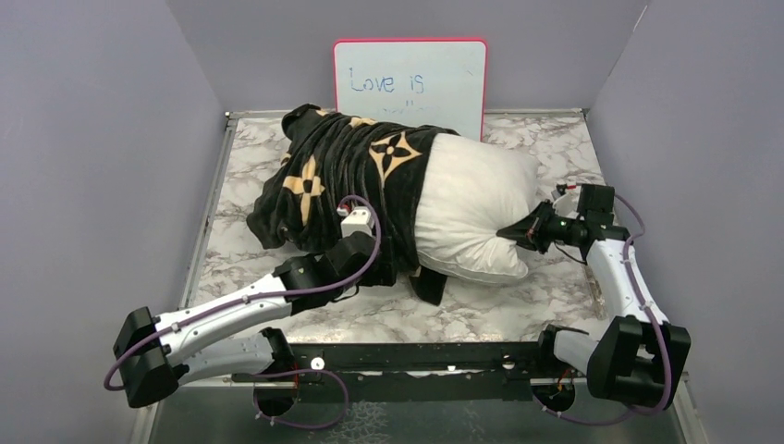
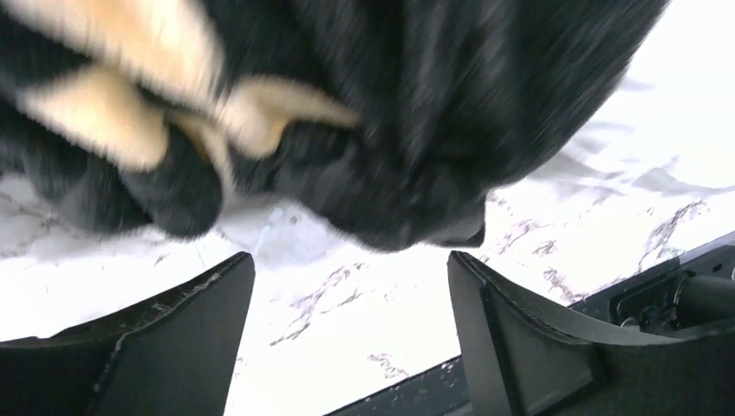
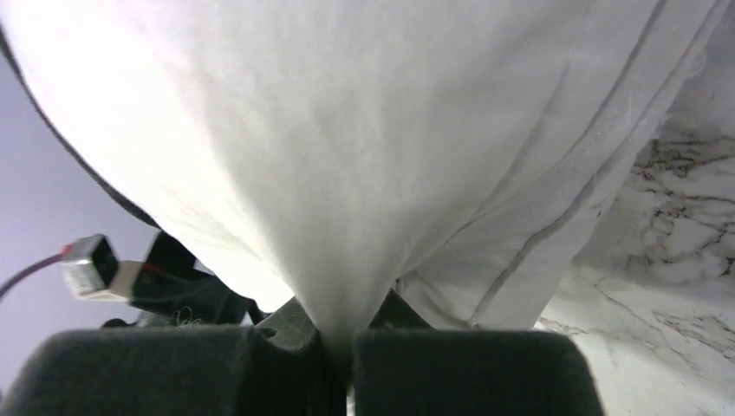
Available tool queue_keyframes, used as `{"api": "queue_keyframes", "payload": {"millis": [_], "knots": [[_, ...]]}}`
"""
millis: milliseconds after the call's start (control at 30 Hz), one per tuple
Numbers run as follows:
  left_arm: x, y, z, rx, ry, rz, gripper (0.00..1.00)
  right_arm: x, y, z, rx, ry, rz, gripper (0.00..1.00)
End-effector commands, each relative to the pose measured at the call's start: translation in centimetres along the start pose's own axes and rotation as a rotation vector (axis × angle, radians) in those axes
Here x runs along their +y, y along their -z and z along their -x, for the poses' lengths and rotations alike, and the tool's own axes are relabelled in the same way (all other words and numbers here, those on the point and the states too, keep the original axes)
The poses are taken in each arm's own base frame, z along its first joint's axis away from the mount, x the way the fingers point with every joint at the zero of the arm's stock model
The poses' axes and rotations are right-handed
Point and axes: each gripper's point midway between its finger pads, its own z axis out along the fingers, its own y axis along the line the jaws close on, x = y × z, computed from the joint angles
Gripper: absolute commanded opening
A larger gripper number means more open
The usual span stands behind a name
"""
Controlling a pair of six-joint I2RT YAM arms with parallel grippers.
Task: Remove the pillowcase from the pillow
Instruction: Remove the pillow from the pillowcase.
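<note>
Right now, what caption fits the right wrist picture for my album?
Right gripper pinches a fold of the plump white pillow, marble table beside it.

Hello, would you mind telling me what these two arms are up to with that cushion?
The two arms are taking the black flowered pillowcase off the white pillow on the marble table. The right gripper is shut on a pinch of the pillow at its bare right end. The left gripper is open just short of the pillowcase, gripping nothing. The pillowcase covers the pillow's left part, so the job is partway done.
</note>
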Motion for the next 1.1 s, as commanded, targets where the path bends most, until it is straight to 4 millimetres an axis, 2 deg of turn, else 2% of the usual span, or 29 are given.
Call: {"api": "queue_keyframes", "payload": {"millis": [0, 67, 133, 300, 400, 467, 533, 600, 667, 800, 867, 900, 967, 1067], "knots": [[1.5, 1.1, -3.3, 0.063, 0.141, -0.018, 0.86, 2.4, 0.5, 2.7, -0.069, 0.046, 0.018, 0.0], [2.0, 1.3, -4.1, 0.064, 0.177, -0.027, 0.89, 2.9, 0.5, 2.7, -0.05, 0.048, 0.041, 0.0], [2.1, 1.3, -4.1, 0.042, 0.197, -0.038, 0.92, 3.2, 0.6, 2.5, -0.035, 0.049, 0.057, 0.0], [0.1, 0.2, -1.4, -0.063, 0.185, -0.107, 0.99, 3.6, 1.1, 2.3, -0.042, 0.075, 0.053, 0.0], [-0.3, -1.7, 0.0, -0.055, 0.132, -0.071, 0.99, 3.8, 1.4, 2.3, -0.047, 0.084, 0.042, 0.01], [-1.3, -2.8, 1.0, -0.053, 0.089, -0.082, 0.99, 3.8, 1.5, 2.3, -0.051, 0.089, 0.033, 0.01], [-0.7, -3.9, 1.6, -0.048, 0.065, -0.027, 0.98, 3.8, 1.6, 2.4, -0.054, 0.096, 0.025, 0.01], [1.5, -5.1, 1.8, -0.017, 0.055, 0.087, 0.84, 3.6, 1.7, 2.4, -0.061, 0.103, 0.011, 0.01], [3.8, -5.2, 2.5, -0.02, 0.041, 0.195, 0.63, 3.1, 1.9, 3.1, -0.093, 0.115, -0.038, 0.0], [9.0, -3.0, 3.0, -0.055, 0.029, 0.396, 0.27, -0.6, 3.7, 6.6, -0.255, 0.138, -0.307, 0.0], [12.1, -1.2, 2.7, -0.064, 0.065, 0.501, 0.05, -0.7, 4.2, 7.3, -0.283, 0.139, -0.326, 0.0], [13.5, -0.3, 2.5, -0.067, 0.078, 0.544, 0.0, -0.4, 4.1, 7.4, -0.284, 0.14, -0.309, 0.0], [15.8, 1.8, 2.5, -0.093, 0.113, 0.61, 0.0, 0.0, 3.8, 7.6, -0.28, 0.138, -0.278, 0.0], [18.2, 5.1, 3.3, -0.156, 0.171, 0.682, 0.0, -0.1, 3.8, 8.3, -0.282, 0.126, -0.28, 0.0]]}}
